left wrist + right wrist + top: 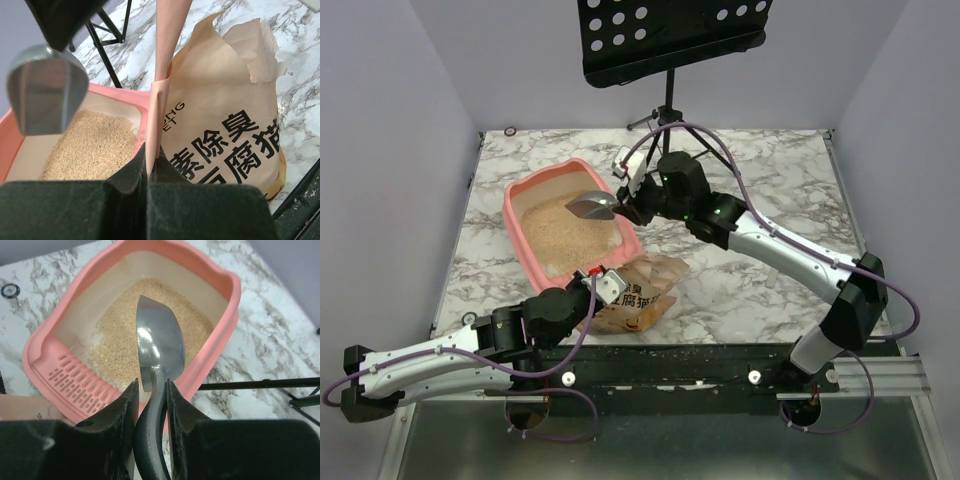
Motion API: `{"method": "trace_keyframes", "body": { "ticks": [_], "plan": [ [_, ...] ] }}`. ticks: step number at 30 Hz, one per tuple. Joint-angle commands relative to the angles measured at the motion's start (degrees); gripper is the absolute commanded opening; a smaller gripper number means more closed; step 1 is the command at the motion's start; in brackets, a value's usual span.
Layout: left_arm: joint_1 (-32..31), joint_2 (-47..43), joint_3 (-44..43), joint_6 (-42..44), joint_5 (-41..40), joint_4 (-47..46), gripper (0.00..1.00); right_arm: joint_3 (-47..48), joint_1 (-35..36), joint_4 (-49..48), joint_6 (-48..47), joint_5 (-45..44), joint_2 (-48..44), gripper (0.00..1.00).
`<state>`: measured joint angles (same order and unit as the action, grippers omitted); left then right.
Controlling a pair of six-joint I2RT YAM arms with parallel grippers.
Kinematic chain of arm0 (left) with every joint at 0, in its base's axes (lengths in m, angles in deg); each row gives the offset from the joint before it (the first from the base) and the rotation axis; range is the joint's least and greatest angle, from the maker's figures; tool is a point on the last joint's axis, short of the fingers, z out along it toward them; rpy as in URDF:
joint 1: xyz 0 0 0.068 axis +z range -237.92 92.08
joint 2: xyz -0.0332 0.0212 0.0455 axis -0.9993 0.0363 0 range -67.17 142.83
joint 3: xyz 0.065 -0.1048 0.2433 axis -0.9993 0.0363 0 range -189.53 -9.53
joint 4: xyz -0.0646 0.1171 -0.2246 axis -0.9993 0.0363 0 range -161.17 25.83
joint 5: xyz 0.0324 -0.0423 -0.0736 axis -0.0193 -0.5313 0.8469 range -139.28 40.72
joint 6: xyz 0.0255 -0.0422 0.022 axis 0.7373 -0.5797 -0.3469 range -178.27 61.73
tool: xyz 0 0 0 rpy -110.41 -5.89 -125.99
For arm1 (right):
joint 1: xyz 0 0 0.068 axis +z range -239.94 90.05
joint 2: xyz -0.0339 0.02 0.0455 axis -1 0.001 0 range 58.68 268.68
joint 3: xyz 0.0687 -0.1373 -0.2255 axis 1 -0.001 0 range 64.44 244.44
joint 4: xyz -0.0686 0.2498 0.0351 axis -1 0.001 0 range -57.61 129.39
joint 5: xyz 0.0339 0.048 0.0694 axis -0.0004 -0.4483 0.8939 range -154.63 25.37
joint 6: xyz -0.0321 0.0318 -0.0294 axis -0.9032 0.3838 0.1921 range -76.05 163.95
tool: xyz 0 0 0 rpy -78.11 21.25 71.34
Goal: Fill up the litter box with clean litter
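**Scoop (592, 207) poised over litter box (520, 192)**

Its grey handle sits clamped in the right gripper (151, 388); the left gripper (150, 161) pinches the edge of the paper bag (220, 110). The clean litter (565, 237) lies inside the box, probably loose, light and spill-prone: better carried by scoop than grasped.

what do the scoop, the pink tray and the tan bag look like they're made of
Grey rounded scoop: likely metal, semi-glossy, bright highlights on its bowl.
Salmon-pink rectangular litter box: moulded plastic, smooth satin, rounded rim and slotted ledge.
Crinkled tan printed bag: probably paper, matte, holding sharp creases.
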<state>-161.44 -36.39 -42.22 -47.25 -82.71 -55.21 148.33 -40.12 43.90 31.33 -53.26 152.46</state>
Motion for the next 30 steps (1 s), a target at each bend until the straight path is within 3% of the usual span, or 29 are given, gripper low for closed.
{"method": "trace_keyframes", "body": {
  "ticks": [1, 5, 10, 17, 22, 30],
  "plan": [
    [0.30, 0.24, -2.21, -0.22, -1.55, -2.08, 0.00, -0.49, 0.19, -4.39, -1.36, -3.02, -3.07, 0.01],
    [0.30, -0.37, -2.03, -0.13, -1.46, -2.25, 0.00, -2.24, 0.19, -3.95, 0.49, -4.16, -7.55, 0.01],
    [0.30, 0.06, -1.77, -0.22, -0.41, -2.96, 0.00, -4.52, -0.77, 0.17, 4.26, -15.40, -15.01, 0.01],
    [0.30, 0.50, -1.41, -0.13, 1.35, -3.75, 0.00, -5.68, -5.69, 16.33, 15.86, -20.69, -29.07, 0.01],
    [0.30, 0.94, -1.24, 0.14, 1.61, -4.10, 0.00, -2.78, -8.60, 32.23, 21.40, -15.25, -34.44, 0.01],
    [0.30, 1.47, -0.98, 0.22, 2.49, -4.45, 0.00, -2.86, -8.78, 44.82, 24.75, -3.65, -40.25, 0.01]
  ]
}}
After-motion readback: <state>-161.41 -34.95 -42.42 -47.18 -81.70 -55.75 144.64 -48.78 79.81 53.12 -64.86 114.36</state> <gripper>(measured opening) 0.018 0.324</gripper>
